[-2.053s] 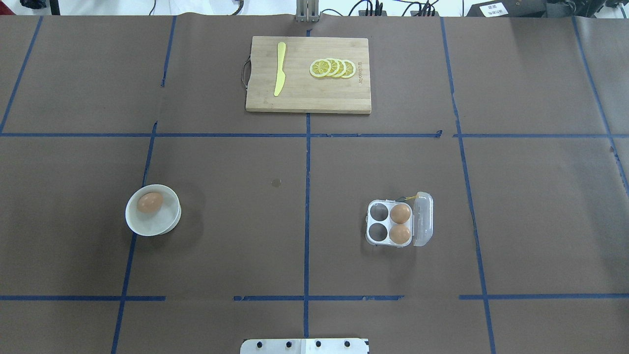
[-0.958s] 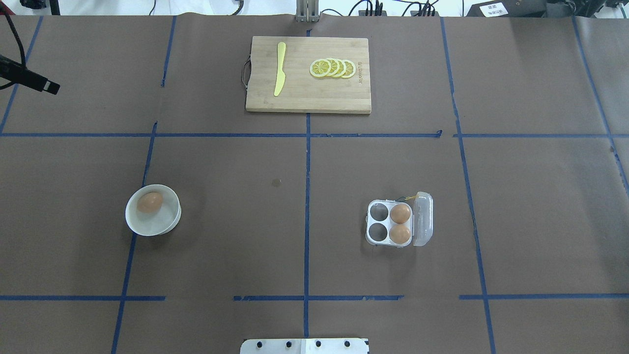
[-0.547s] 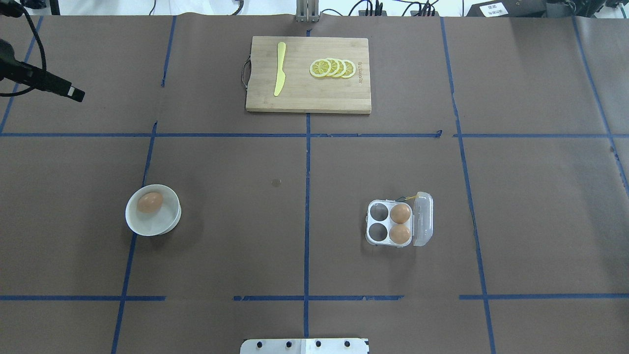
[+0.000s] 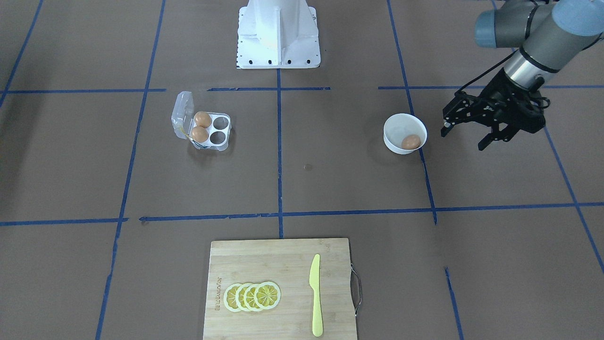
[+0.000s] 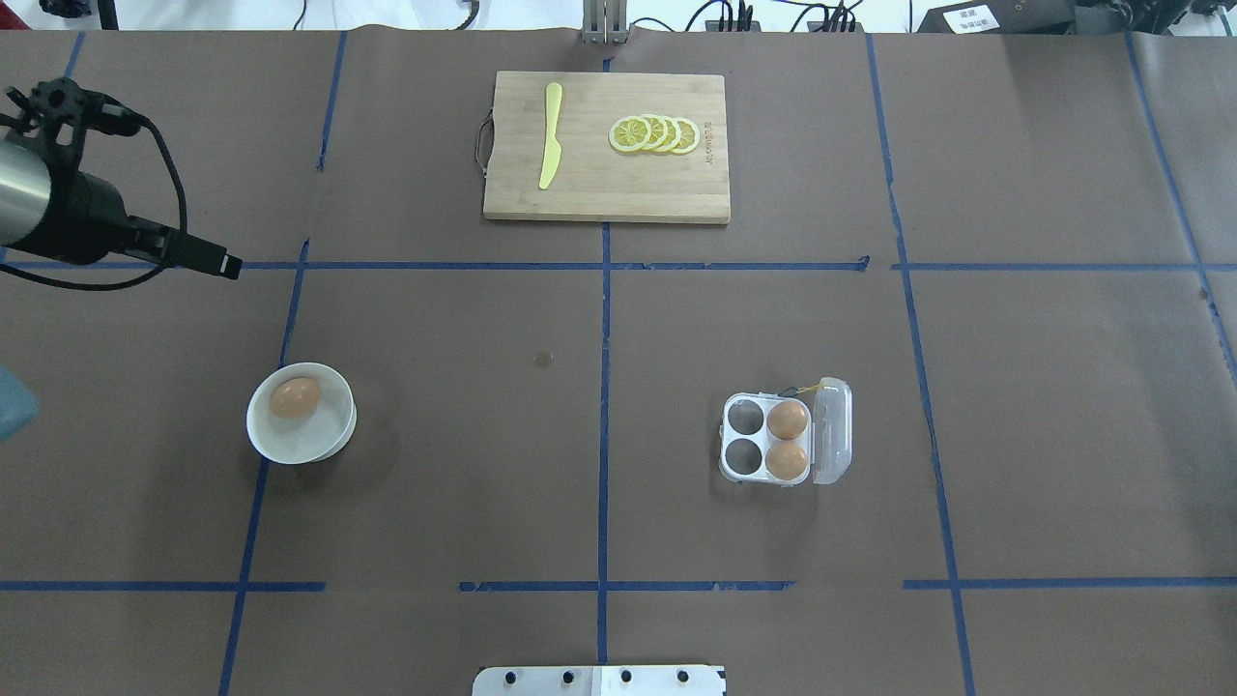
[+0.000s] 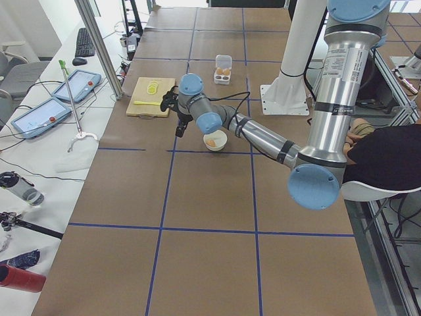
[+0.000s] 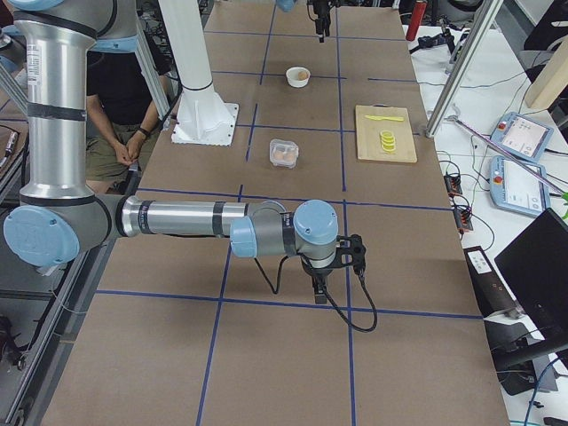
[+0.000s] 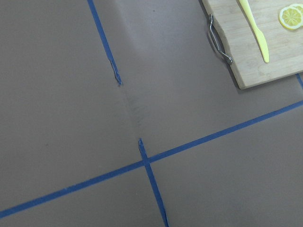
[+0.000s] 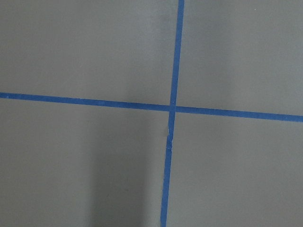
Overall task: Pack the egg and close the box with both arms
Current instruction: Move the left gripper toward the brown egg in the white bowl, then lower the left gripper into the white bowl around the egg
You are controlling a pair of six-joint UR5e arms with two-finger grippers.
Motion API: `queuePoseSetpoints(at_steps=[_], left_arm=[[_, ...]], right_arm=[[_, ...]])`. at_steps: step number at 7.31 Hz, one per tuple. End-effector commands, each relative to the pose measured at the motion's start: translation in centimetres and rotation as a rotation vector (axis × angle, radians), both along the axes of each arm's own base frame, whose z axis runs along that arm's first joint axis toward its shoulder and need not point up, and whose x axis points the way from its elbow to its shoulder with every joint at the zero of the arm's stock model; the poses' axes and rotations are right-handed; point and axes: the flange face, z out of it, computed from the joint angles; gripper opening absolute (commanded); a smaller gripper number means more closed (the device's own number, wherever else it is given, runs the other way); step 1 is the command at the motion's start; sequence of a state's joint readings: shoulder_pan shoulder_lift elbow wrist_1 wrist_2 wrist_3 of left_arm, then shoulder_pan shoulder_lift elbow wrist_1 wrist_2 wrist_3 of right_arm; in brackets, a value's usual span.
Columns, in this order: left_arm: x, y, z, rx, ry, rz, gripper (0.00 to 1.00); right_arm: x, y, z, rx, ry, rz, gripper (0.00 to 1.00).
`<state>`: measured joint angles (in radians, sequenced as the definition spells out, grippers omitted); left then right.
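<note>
The egg (image 4: pixel 411 141) is lying in the white bowl (image 4: pixel 398 126), well apart from the open box (image 4: pixel 181 111). Our left gripper (image 4: pixel 462 140) is hovering beside the bowl, fingers spread and empty; the right gripper's (image 7: pixel 330 266) fingers are spread too. Light, slippery, brittle: we are recommending a gentle hold across its middle.

The right pincer (image 7: pixel 318 284) shows only from the right end of the bench (image 7: pixel 266 355), its jaws standing open. The overhead view's left edge cuts off the left arm (image 5: pixel 39 201). The front view's bottom edge crops the cutting board (image 4: pixel 283 264) at the bench's far edge.
</note>
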<state>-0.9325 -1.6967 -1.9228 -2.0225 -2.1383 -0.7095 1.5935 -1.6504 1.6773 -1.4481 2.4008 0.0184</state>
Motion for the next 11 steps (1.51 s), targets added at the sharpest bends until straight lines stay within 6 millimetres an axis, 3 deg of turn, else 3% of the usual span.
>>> queuePoseSetpoints(at_steps=[1,3,5,8,11], left_arm=[[5.1,2.8,-0.4,0.037,-0.044,0.017,1.00],[6.5,3.6,0.4,0.018,-0.066,0.046,0.92],[9.8,5.4,1.6,0.015,-0.106,0.091,0.92],[10.4,5.6,2.2,-0.019,-0.141,0.101,0.87],[12.6,6.2,3.5,-0.035,-0.163,0.136,0.83]], right_arm=[[-0.1,0.1,0.0,-0.001,-0.001,-0.001,1.00],[-0.1,0.2,0.3,-0.007,-0.002,-0.001,1.00],[-0.1,0.4,0.5,-0.013,-0.003,-0.002,1.00],[-0.1,0.5,0.8,-0.017,-0.003,-0.002,1.00],[-0.1,0.4,0.9,-0.018,-0.002,-0.002,1.00]])
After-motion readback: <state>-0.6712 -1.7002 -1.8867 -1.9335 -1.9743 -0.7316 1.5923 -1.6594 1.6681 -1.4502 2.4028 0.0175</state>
